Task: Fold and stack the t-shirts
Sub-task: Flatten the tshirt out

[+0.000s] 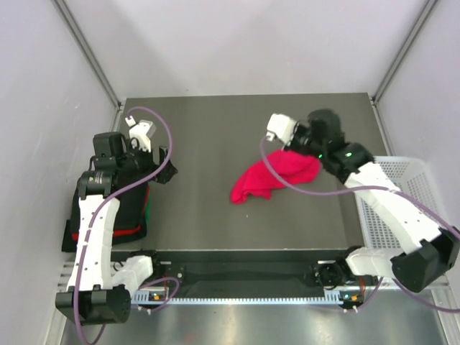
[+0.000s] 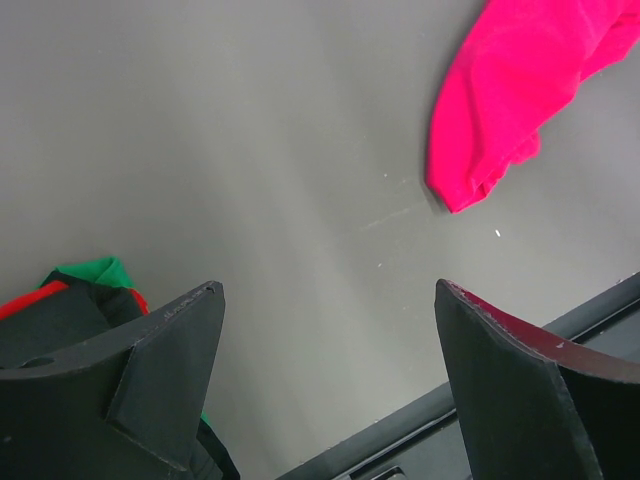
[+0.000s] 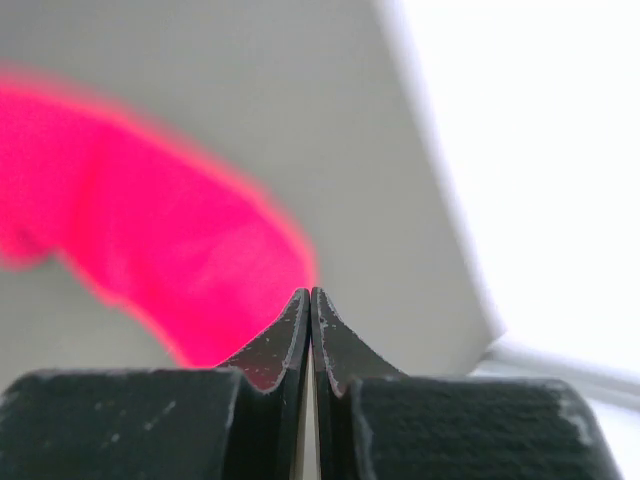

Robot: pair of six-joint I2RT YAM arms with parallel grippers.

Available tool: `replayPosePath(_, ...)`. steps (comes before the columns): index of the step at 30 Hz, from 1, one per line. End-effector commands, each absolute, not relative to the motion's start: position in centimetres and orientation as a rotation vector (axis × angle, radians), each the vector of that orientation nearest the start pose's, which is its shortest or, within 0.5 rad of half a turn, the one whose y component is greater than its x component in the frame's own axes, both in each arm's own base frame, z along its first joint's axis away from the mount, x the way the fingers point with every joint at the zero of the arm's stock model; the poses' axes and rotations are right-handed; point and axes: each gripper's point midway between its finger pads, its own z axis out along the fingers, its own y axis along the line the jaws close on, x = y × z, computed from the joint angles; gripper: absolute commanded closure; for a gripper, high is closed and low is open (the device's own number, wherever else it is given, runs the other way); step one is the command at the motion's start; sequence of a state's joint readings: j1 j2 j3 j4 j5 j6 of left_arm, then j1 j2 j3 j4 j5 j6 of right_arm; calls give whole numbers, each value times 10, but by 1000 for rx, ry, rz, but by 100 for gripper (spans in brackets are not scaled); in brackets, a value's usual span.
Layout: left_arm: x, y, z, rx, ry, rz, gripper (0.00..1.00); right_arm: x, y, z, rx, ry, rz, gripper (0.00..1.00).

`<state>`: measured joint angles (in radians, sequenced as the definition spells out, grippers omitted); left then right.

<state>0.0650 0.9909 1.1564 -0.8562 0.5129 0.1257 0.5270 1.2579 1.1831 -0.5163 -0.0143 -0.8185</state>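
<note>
on a dark grey table (image 1: 215,223) between pale walls (image 1: 237,50)

magenta shirt (image 1: 277,180) lies crumpled right of centre; folded pile (image 1: 134,214) sits at the left edge, white basket (image 1: 402,172) at the right. left gripper (image 2: 328,300) has fingers apart; right gripper (image 3: 310,296) has them pressed together beside the shirt.

Left tool (image 2: 328,300) spread wide — right tool (image 3: 309,296) tightly closed.
</note>
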Motion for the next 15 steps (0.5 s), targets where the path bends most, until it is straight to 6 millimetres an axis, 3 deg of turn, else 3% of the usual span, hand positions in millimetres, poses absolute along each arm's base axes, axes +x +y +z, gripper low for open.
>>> replayPosePath(1, 268, -68, 268, 347, 2099, -492, 10, 325, 184, 338, -1291, 1510, -28, 100)
replayPosePath(4, 269, -72, 268, 354, 2102, -523, 11, 320, 197, 366, -1295, 1471, 70, 100)
replayPosePath(5, 267, -74, 267, 357, 2111, -544, 11, 325, 203, 352, -1353, 1487, 77, 96)
replayPosePath(6, 270, -75, 267, 365, 2114, -550, 10, 325, 202, 335, -1393, 1526, 71, 87)
replayPosePath(7, 270, -76, 266, 370, 2119, -557, 10, 329, 201, 299, -1445, 1595, 69, 81)
replayPosePath(8, 271, -75, 266, 366, 2122, -553, 9, 330, 197, 277, -1503, 1613, 38, 77)
replayPosePath(9, 274, -73, 262, 363, 2135, -545, 8, 330, 192, 252, -1556, 1654, 12, 75)
replayPosePath(10, 275, -71, 259, 355, 2151, -535, 8, 325, 178, 211, -1629, 1739, -28, 72)
replayPosePath(11, 277, -69, 257, 352, 2162, -522, 8, 325, 171, 187, -1704, 1763, -60, 71)
replayPosePath(13, 281, -64, 249, 332, 2195, -492, 9, 311, 153, 145, -1797, 1842, -70, 69)
replayPosePath(15, 283, -64, 247, 328, 2198, -494, 9, 308, 143, 130, -1821, 1854, -80, 69)
